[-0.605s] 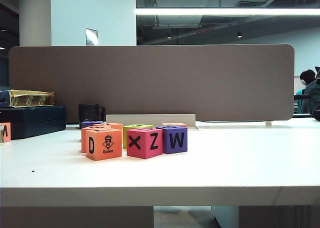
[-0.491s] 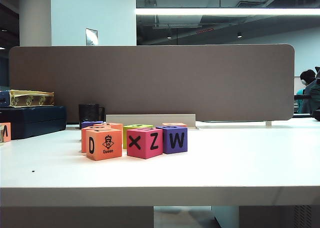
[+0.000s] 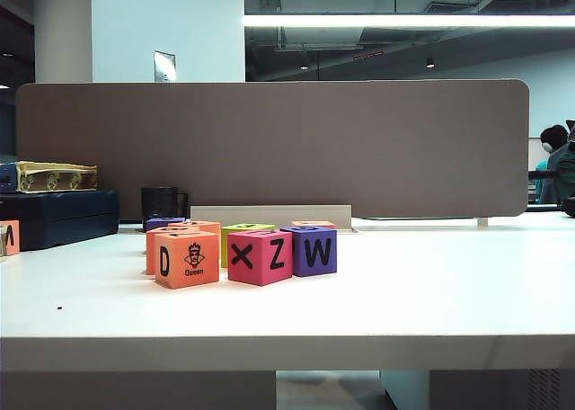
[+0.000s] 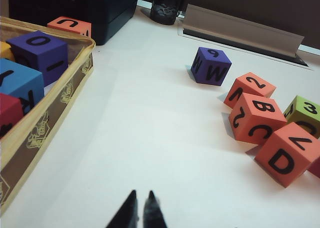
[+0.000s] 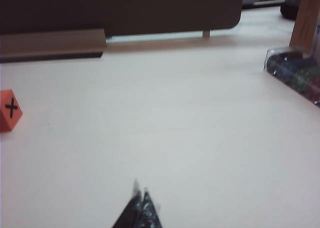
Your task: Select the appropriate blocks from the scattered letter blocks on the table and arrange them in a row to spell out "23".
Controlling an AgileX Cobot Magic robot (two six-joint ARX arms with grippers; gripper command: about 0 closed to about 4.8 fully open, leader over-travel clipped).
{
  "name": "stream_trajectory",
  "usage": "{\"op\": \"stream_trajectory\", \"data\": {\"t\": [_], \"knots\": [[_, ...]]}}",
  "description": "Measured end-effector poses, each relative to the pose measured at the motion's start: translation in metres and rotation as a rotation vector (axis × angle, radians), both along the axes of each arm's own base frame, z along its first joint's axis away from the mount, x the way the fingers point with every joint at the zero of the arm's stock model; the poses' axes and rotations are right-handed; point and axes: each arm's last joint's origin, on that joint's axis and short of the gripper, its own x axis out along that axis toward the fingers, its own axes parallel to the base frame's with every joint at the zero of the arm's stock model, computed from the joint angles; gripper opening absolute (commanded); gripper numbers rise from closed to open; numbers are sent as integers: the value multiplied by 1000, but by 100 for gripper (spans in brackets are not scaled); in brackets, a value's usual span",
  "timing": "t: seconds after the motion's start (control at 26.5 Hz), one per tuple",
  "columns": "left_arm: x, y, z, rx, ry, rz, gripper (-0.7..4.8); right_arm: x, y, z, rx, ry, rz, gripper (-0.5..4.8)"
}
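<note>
The scattered letter blocks stand in a cluster on the white table (image 3: 404, 293). An orange cube (image 4: 249, 89) shows a "2" on top. A lime green cube (image 4: 304, 113) shows a "3"; in the exterior view this green cube (image 3: 244, 235) sits behind the front row. Around them are an orange "B" cube (image 4: 256, 118), the orange "D" cube (image 4: 287, 154), its Queen face (image 3: 187, 259) to the front, and a purple "W" cube (image 4: 211, 66). My left gripper (image 4: 142, 195) is shut and empty, well short of the cluster. My right gripper (image 5: 140, 190) is shut over bare table.
A pink "X"/"Z" cube (image 3: 260, 256) and a purple "W" cube (image 3: 310, 250) stand in the front row. A yellow-trimmed bin (image 4: 75, 78) holds more cubes. A black cup (image 4: 167, 5), a dark case (image 3: 58, 217) and a clear container (image 5: 295, 70) stand nearby.
</note>
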Motion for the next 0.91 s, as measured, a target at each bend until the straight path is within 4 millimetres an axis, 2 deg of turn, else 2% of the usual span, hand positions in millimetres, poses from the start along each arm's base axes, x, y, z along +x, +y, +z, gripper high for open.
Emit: {"op": "stream_trajectory", "data": {"t": [0.34, 0.91], "knots": [[0, 0, 0, 0, 0, 0, 21, -2, 0, 16, 15, -70, -2, -1], [0, 0, 0, 0, 0, 0, 21, -26, 0, 80, 19, -134, -1, -1]]}}
